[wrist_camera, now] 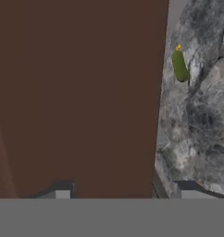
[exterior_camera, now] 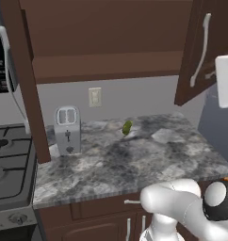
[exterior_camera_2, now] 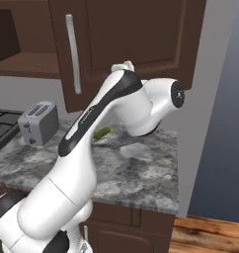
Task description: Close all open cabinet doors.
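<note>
2 cabinet doors (exterior_camera: 203, 47) open above counter (exterior_camera: 134, 155) - stiff, hinged, likely swing easily; push outer panel face near handle (exterior_camera_2: 72, 52). Fingers (wrist_camera: 63, 192) parted, grasping nothing.

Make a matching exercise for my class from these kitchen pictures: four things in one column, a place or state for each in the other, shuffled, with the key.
Things
1. toaster
2. cucumber
3. right cabinet door
4. outlet

Places or states
A. on the wall under the cabinet
B. swung open, handle showing
C. lying on the counter, mid-back
D. standing beside the stove

Pairs: 1-D, 2-C, 3-B, 4-A
</note>
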Tool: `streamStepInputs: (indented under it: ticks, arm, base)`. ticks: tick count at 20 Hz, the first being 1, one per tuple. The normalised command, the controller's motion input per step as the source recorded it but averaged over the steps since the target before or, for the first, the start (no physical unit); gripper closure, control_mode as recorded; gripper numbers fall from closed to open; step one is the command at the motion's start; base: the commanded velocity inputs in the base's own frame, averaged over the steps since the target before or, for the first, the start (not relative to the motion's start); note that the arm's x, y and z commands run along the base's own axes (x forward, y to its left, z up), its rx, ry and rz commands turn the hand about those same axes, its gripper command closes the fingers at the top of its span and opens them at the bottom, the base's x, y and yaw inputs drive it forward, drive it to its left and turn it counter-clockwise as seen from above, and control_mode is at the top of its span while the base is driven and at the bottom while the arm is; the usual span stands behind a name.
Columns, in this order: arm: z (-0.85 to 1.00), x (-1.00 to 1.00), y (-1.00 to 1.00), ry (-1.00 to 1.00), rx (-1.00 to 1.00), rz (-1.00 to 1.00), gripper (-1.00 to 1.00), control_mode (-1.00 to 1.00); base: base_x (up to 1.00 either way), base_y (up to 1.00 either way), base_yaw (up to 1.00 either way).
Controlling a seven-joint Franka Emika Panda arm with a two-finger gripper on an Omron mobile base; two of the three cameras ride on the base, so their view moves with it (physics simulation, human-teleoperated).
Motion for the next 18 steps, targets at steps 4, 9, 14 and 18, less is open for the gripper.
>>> streamStepInputs:
  ticks: [4,9,14,18]
  arm:
    - [0.00,0.45,0.49,-0.03,-0.08,-0.39,-1.00,-1.00]
    - [0.01,0.63,0.39,0.00,-0.01,-0.26,-1.00,-1.00]
    - [0.03,0.73,0.20,0.00,0.00,-0.13,-1.00,-1.00]
    - [0.04,0.72,0.03,0.02,0.03,-0.03,-1.00,-1.00]
  base:
    - [0.00,0.00,0.00]
    - [0.00,0.00,0.00]
    - [0.00,0.00,0.00]
    - [0.00,0.00,0.00]
